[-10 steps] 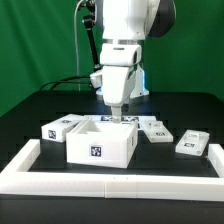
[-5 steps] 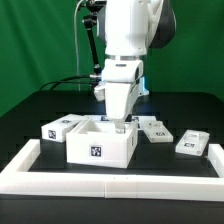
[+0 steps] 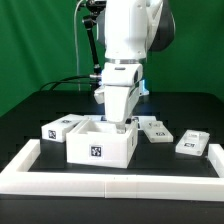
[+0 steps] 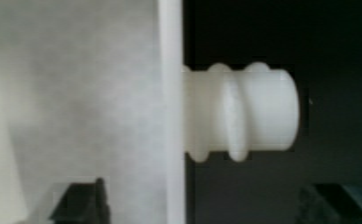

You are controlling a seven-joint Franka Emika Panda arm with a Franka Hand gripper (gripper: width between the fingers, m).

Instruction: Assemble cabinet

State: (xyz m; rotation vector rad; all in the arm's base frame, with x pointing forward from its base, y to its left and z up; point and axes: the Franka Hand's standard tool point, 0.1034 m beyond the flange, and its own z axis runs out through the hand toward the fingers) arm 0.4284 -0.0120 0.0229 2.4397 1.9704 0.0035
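Note:
The cabinet's hollow white box [image 3: 100,146] stands on the black table with a tag on its front. My gripper [image 3: 121,122] hangs at the box's back right wall, fingers down at the rim. In the wrist view a white wall [image 4: 89,100] fills one side, and a ribbed white knob [image 4: 249,110] sticks out of its edge over the dark table. My gripper [image 4: 210,205] is open, one dark fingertip [image 4: 84,200] over the white wall and the other on the dark side. It holds nothing.
A white tagged block [image 3: 60,128] lies on the exterior view's left of the box. Flat tagged white pieces [image 3: 158,130] and another tagged block [image 3: 192,143] lie on its right. A low white rail [image 3: 120,184] edges the table's front and sides.
The arm has shifted slightly toward the exterior view's right and come down a little over the box's back right wall. The loose parts have not moved.

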